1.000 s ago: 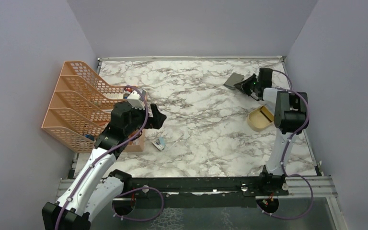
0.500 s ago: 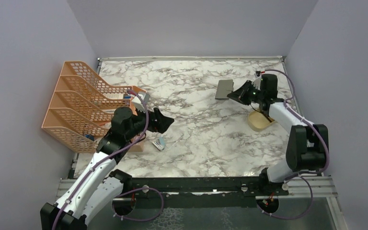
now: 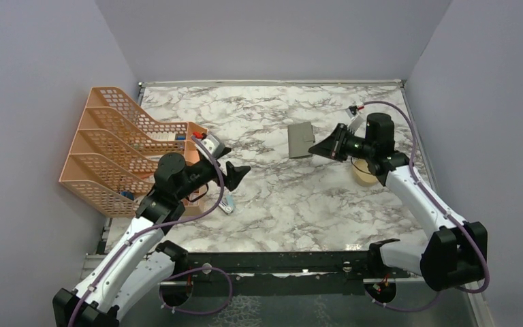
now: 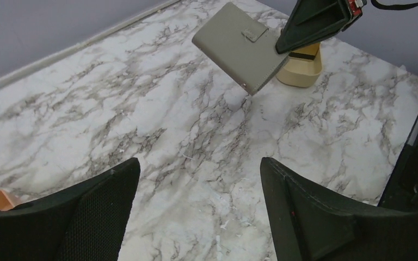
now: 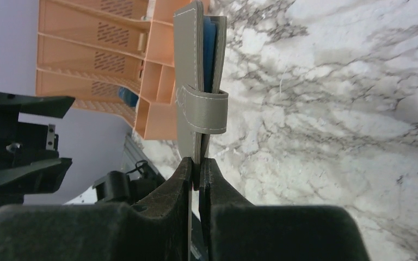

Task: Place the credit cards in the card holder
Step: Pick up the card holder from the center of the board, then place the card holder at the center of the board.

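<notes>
My right gripper (image 3: 323, 148) is shut on the edge of the card holder (image 3: 301, 139), a closed grey wallet held above the table's middle right. The right wrist view shows the card holder (image 5: 198, 81) edge-on, its snap tab (image 5: 209, 110) wrapped round and light blue inside. It also shows in the left wrist view (image 4: 238, 46), raised over the marble. My left gripper (image 3: 235, 174) is open and empty, jaws wide apart (image 4: 200, 163), at the middle left. No credit cards show clearly.
A shallow tan tray (image 3: 362, 176) sits under the right arm and also shows in the left wrist view (image 4: 303, 66). An orange mesh file rack (image 3: 112, 146) stands at the left. A small blue-and-white object (image 3: 226, 204) lies by the left gripper.
My right arm has carried the wallet leftward from the back right toward the table's middle. My left gripper has moved a little to the right, still open.
</notes>
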Motion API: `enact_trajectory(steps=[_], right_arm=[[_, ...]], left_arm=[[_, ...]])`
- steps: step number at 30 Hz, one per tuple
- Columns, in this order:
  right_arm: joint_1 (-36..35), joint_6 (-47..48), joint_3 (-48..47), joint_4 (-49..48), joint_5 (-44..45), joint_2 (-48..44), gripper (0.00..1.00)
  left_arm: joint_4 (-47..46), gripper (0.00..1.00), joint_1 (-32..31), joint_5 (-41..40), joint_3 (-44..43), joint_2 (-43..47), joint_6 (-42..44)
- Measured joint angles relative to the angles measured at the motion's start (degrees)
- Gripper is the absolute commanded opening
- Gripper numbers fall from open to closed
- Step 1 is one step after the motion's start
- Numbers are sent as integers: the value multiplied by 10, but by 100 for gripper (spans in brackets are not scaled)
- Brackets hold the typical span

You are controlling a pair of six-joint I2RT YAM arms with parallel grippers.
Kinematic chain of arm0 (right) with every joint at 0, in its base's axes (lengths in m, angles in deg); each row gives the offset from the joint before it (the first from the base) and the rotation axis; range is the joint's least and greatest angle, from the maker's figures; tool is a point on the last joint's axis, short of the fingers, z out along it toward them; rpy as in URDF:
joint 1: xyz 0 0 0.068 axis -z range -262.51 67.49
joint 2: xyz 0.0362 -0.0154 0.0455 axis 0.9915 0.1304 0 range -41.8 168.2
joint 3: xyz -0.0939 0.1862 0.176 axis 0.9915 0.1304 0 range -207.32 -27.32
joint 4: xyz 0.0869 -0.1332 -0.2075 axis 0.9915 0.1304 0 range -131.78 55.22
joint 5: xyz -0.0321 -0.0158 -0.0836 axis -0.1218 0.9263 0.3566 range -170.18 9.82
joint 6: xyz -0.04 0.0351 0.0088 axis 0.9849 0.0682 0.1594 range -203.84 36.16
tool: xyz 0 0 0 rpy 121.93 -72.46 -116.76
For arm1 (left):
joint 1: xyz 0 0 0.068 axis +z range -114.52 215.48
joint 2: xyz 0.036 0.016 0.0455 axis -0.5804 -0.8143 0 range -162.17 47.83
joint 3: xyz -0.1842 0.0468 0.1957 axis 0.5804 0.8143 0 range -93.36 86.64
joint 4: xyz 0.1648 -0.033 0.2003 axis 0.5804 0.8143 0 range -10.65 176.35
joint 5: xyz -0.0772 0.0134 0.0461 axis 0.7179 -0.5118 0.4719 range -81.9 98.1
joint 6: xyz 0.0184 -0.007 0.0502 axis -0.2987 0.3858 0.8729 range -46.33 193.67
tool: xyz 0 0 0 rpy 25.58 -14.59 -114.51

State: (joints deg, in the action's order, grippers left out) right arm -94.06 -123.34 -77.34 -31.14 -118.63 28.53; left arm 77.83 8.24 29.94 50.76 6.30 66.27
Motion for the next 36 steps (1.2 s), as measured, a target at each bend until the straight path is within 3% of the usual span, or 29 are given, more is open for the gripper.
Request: enact_trajectory(steps=[9, 22, 36], right_arm=[[-46, -58, 48, -11, -37, -26, 1], [-103, -191, 72, -149, -121, 46, 1], [-127, -316, 103, -276, -146, 80, 1]], left_arm=[[-50, 85, -33, 10, -3, -46, 163], [-54, 82, -138, 10, -3, -69, 389], [-38, 78, -188, -23, 20, -86, 503]])
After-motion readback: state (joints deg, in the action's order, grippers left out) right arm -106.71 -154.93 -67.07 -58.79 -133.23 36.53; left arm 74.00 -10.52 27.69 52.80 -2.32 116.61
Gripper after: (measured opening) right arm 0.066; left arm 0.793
